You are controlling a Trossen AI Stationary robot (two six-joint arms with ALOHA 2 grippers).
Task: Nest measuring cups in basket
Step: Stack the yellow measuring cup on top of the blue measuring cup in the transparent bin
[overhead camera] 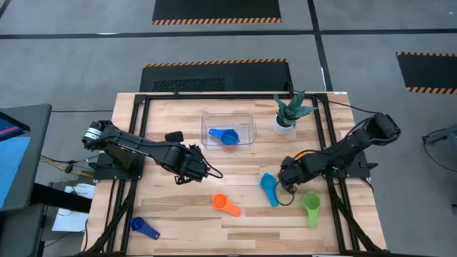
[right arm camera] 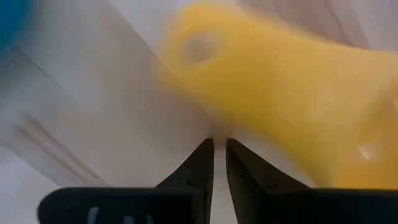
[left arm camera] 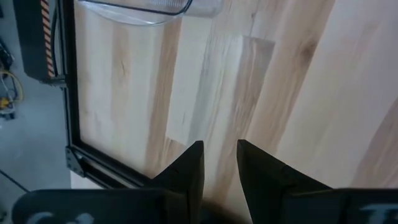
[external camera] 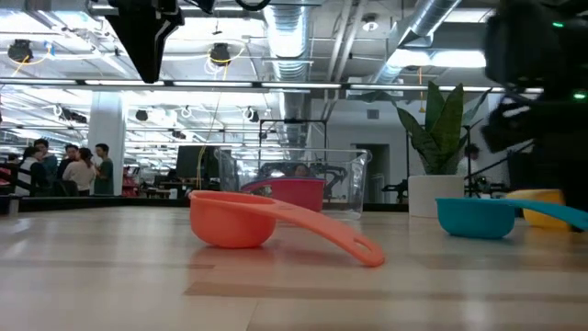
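Note:
The clear basket (overhead camera: 246, 121) sits at the table's far middle, holding a blue cup (overhead camera: 225, 137); the low view shows a red cup (external camera: 294, 195) inside it. On the table lie the orange cup (overhead camera: 223, 203), teal cup (overhead camera: 269, 188), green cup (overhead camera: 311, 203) and dark blue cup (overhead camera: 141, 226). My left gripper (overhead camera: 207, 170) hovers near-left of the basket, slightly open (left arm camera: 221, 146), holding nothing. My right gripper (overhead camera: 284, 176) is low beside the teal cup, fingers slightly open. The yellow cup (right arm camera: 280, 81) lies just past its tips, hidden under the arm in the high view. My right gripper has its slightly open fingertips (right arm camera: 205, 152) at the edge of the yellow cup, beside the handle with its hole (right arm camera: 199, 46). Whether they touch the cup I cannot tell.
A white pot with a green plant (overhead camera: 289, 114) stands just right of the basket. A black frame runs along the table's edges. Bare wood lies between the basket and the orange cup. People stand far off in the room behind.

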